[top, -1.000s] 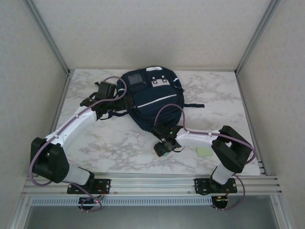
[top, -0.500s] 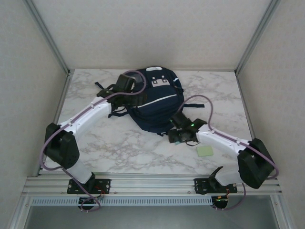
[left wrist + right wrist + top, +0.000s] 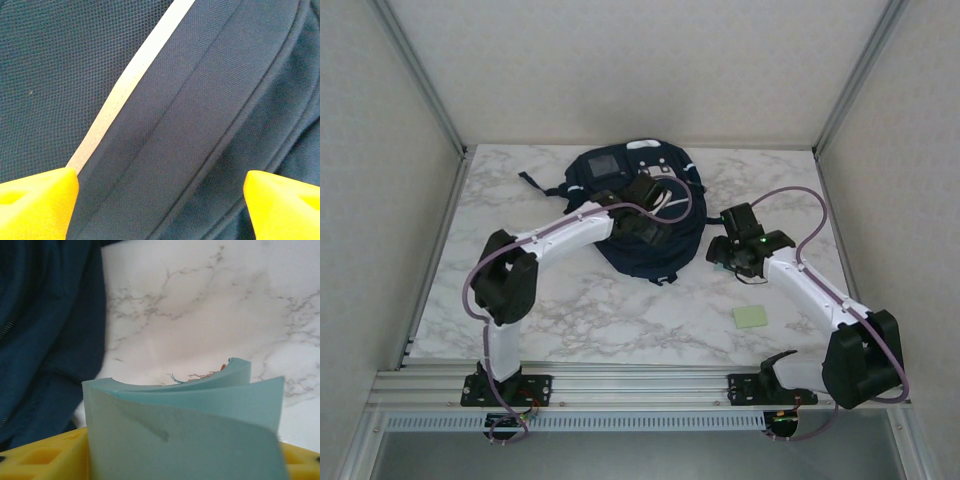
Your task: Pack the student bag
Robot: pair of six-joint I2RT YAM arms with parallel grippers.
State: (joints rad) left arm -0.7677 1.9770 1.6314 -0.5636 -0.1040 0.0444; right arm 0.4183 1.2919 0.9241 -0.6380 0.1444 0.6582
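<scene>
Packing, by our reckoning, barely begun | student bag (image 3: 638, 262) lies flat, far middle of marble table (image 3: 620, 320) | left gripper (image 3: 160, 205) spread wide over its front panel | right gripper (image 3: 175, 457) pinches pale teal paper pad (image 3: 190, 410) beside it | green notepad (image 3: 750, 317) unpacked

I'm seeing the student bag (image 3: 635, 258) lying flat, back-centre on the marble table (image 3: 570, 320): dark navy, front face up, grey square patch (image 3: 605, 166) at the far end, white reflective stripe (image 3: 125, 90) across it. Zip looks closed, though I can't be sure.
</scene>
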